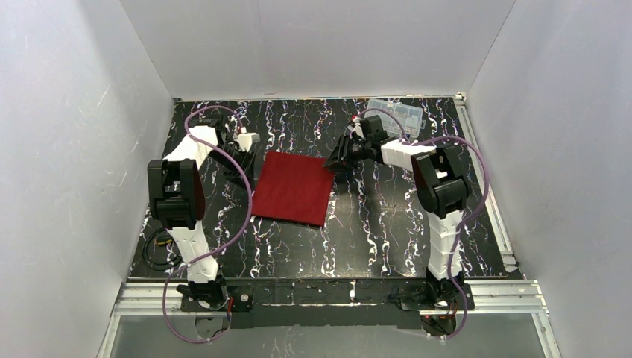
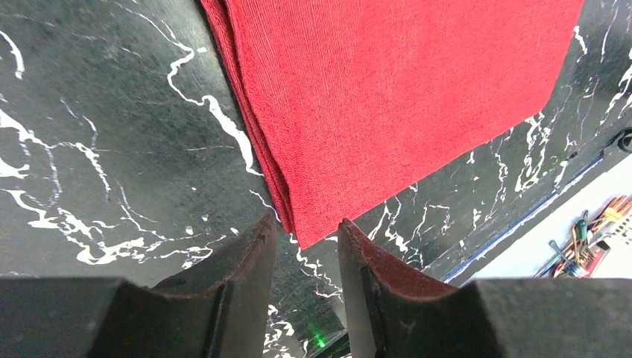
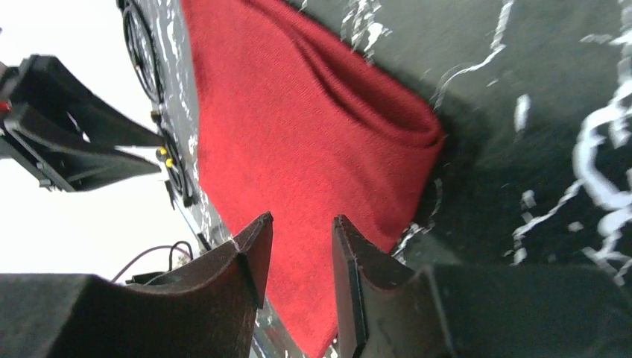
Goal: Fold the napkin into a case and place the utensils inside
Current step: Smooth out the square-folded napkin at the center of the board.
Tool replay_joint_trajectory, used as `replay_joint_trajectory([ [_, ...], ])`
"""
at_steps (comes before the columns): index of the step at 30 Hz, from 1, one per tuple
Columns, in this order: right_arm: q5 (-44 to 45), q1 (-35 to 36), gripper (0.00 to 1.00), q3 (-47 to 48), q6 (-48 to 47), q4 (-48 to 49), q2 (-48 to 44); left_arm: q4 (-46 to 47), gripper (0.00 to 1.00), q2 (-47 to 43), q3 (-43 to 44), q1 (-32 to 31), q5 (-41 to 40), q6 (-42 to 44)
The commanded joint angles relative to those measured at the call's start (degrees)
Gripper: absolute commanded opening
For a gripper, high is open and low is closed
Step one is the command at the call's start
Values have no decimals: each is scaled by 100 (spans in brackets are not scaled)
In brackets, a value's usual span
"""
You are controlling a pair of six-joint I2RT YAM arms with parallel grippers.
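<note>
Plain deep red folded cloth napkin (image 1: pixel 292 188) lies flat mid black marbled desk (image 1: pixel 387 231), its far corners by both tools. The left tool (image 2: pixel 305 222) is spread & empty, corner just ahead; the right tool (image 3: pixel 302 218) is spread over cloth, pinching nothing. Risk: a tool catches only the top layer, so the fold splays, no pouch. Left wrist cam shows stacked layer edges; top cam doesn't. No utensils seen.

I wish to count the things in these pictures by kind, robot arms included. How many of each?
Red napkin: 1
Clear plastic box: 1
Robot arms: 2 (left arm, right arm)
Total: 4
</note>
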Motion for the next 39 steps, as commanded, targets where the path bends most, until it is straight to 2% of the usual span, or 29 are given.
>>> replay_joint_trajectory([
  [1, -26, -53, 42, 597, -193, -247, 448, -28, 34, -401, -220, -75, -17, -20],
  [4, -2, -87, 40, 671, -142, -187, 662, -135, 30, -502, -271, -190, 24, -58],
  [7, -201, -142, 39, 326, 418, 738, 638, -366, 26, -780, -317, -460, 189, -126],
  [9, -220, -146, 38, 305, 485, 842, 621, -342, 24, -969, -468, -664, 231, -128],
  [15, -303, -181, 36, 276, 620, 1086, 639, -103, 11, -691, -751, -865, -331, 5],
  [21, -200, -200, 36, 274, 686, 1161, 723, 288, 7, -261, -1048, -869, -882, 190],
  [32, 141, -279, 32, 311, 382, 812, 1117, 809, 5, -185, -1419, -1074, -1542, 347],
  [39, -329, -289, 45, 75, 707, 1445, 817, 1065, 6, -211, -1681, -1115, -1667, 336],
])
